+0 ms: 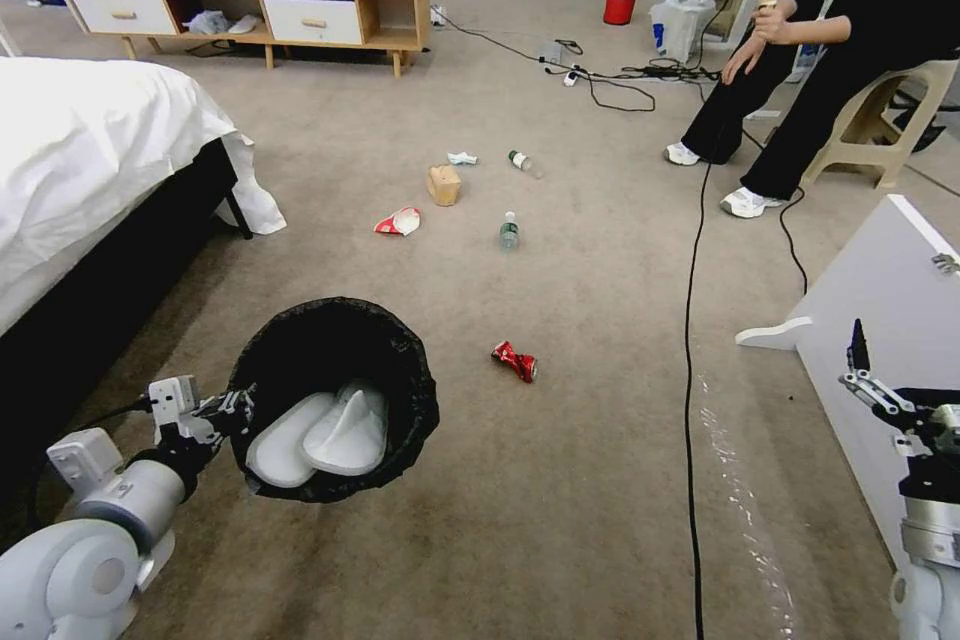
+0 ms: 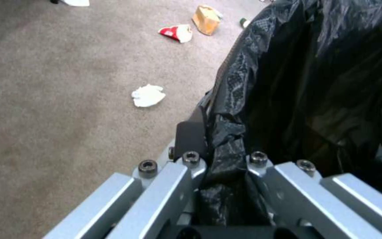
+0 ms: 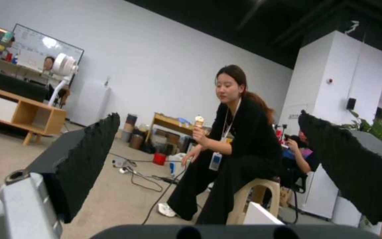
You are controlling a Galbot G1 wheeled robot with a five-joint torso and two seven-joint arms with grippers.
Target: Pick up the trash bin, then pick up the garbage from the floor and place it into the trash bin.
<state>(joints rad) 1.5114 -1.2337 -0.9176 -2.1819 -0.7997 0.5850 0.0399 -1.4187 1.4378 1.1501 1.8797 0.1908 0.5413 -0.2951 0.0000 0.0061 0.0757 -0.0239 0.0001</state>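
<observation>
The head camera looks forward and down over the carpet [image 1: 560, 480]. The left wrist camera sits just behind its fingers [image 2: 191, 136], sharing the black-bagged bin's rim with it. The right wrist camera faces level across the room between its fingers [image 3: 85, 156].

Both arms white/grey rounded shells. Left gripper [image 2: 220, 172]: silver-blue linkage bars, black socket screws, black fingers. Right gripper [image 3: 209, 166]: same grey bars, black ridged pads [image 3: 85, 162].
</observation>
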